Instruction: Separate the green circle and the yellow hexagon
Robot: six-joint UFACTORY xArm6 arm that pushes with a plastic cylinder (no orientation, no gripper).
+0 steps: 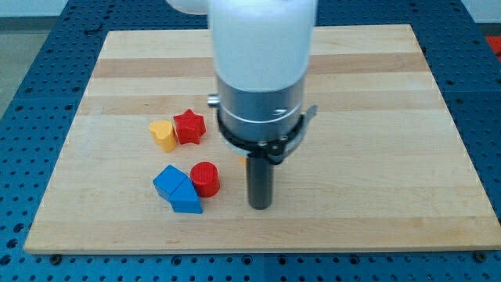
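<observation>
A pale wooden surface (376,94) fills the frame, bordered by blue perforated bench. The white-and-grey arm (262,70) descends at centre frame and blocks the board behind it. Its end effector is a bare dark rod with nothing to spread or press together; it holds nothing. My tip (260,207) rests at lower centre, just right of the red cylinder (205,178) and apart from it.

Left of centre, two blue blocks (177,189) sit touching each other and against the red cylinder. Above them, the red star (189,127) touches a yellow block (163,135), probably the heart, though its outline is hard to read. A small orange sliver (241,158) peeks out beside the rod; what it is cannot be told.

The green circle is not visible and may lie behind the arm.

The blocks look small, rigid and light, and should slide readily on smooth wood. A push would best meet a flat side squarely, since an off-centre contact would likely spin the piece away.

No containers appear.
</observation>
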